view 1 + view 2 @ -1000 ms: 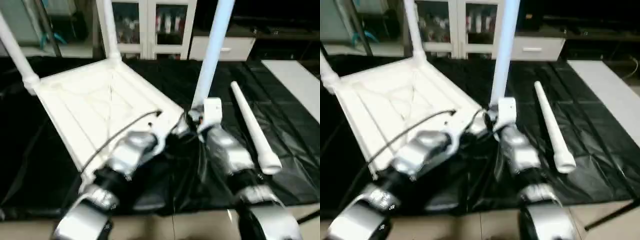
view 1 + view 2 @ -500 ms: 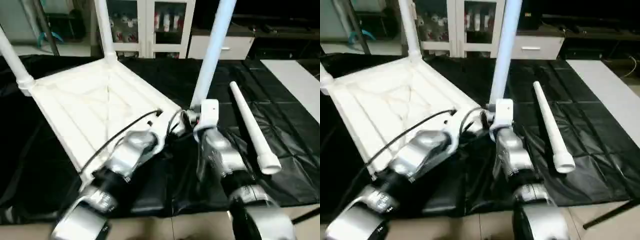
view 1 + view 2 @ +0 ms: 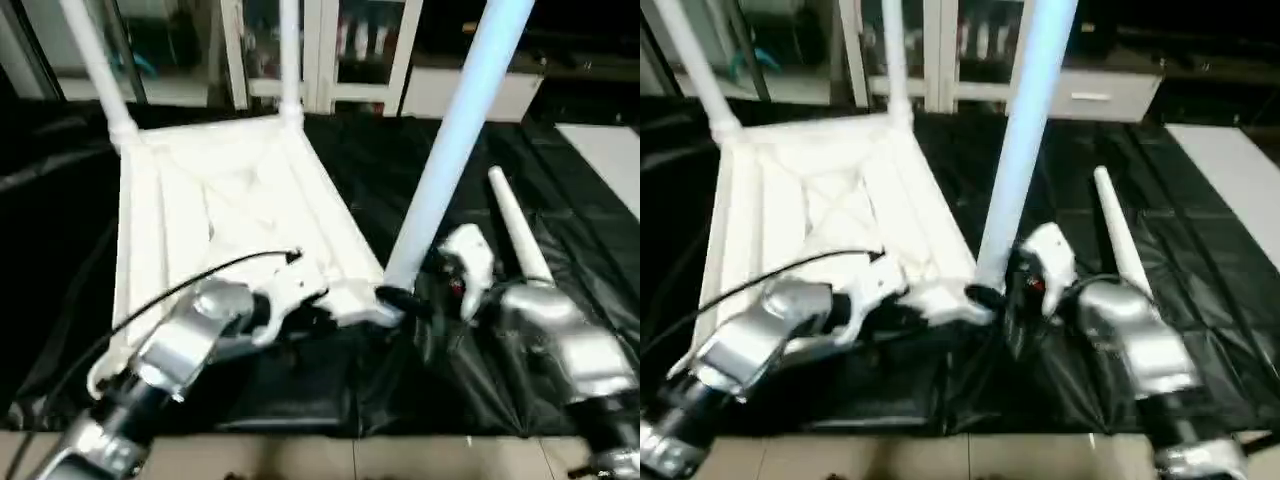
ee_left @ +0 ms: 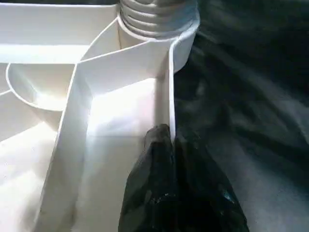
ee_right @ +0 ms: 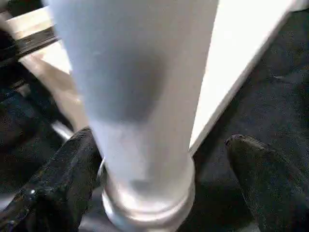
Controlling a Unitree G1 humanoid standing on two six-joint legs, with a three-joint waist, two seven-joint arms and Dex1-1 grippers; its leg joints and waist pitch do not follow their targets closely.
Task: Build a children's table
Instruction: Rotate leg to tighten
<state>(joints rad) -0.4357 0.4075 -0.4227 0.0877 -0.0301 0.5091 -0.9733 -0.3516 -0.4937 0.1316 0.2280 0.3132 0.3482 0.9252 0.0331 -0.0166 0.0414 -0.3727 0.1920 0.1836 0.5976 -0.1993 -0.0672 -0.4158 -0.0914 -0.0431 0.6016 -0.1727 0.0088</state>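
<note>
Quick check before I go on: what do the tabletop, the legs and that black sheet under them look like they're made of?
Tabletop: looks like moulded white plastic, semi-gloss, with thin ribs crossing its underside. Upright leg: apparently hollow white plastic tube, smooth, with a ridged end in its socket. Loose leg: seemingly the same. Black sheet: probably thin plastic film, creased, with shiny highlights.
</note>
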